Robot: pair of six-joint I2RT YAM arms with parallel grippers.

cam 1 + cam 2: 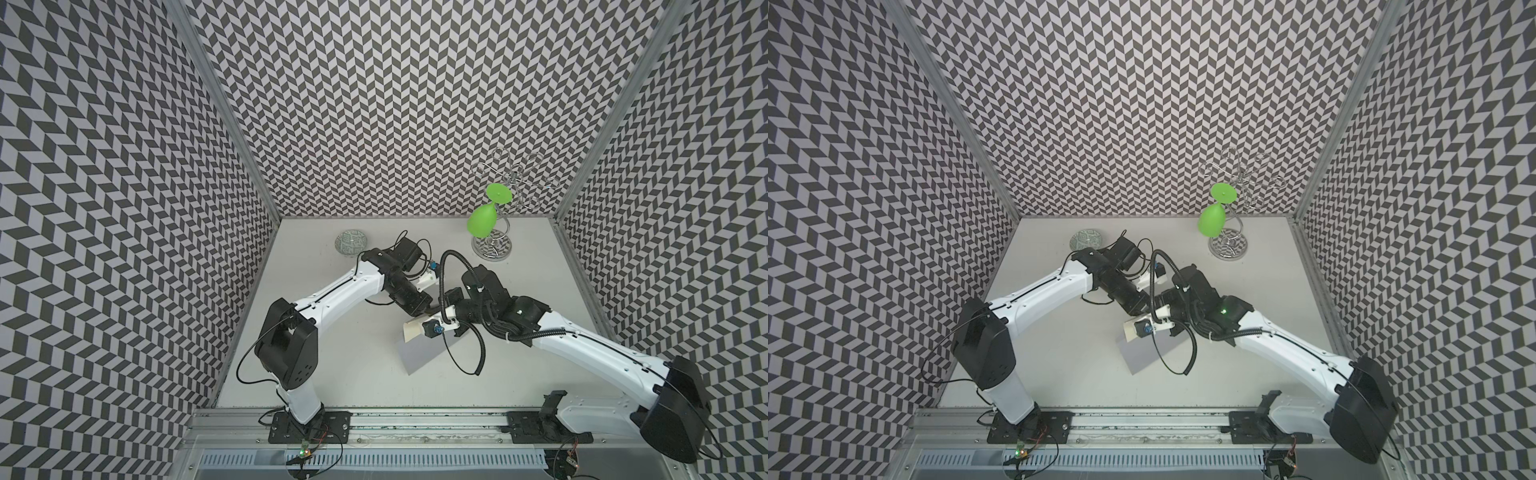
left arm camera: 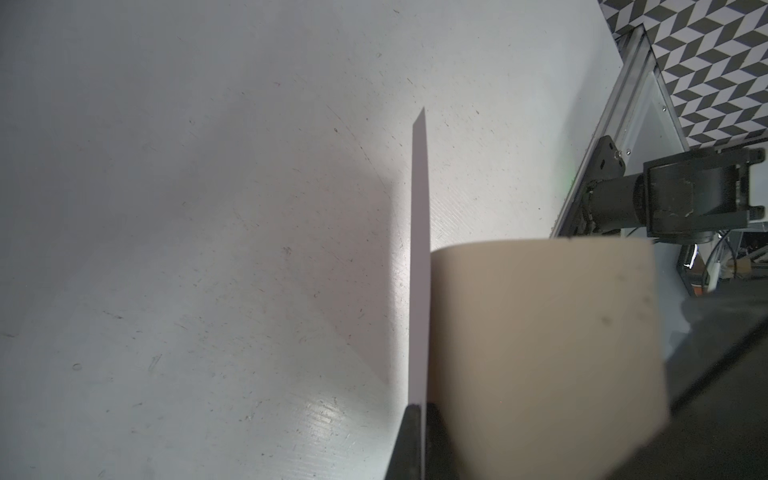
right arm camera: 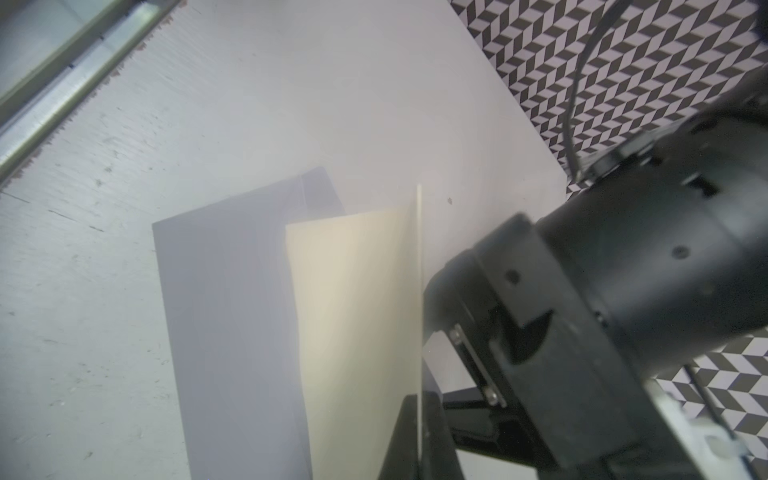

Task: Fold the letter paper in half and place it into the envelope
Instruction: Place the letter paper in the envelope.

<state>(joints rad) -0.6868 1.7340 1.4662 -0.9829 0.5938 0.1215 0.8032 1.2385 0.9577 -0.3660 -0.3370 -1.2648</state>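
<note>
The left end effector is clamped narrow on an edge of the envelope (edge-on to its wrist camera); the right end effector pinches one edge of the letter paper, cream face showing. In both top views the envelope sits near the centre of the table, with the letter paper at its 11 o'clock corner; whether the paper has entered it, I cannot tell. A patterned bowl stands at the table's 11 o'clock and a green glass at 1 o'clock.
</note>
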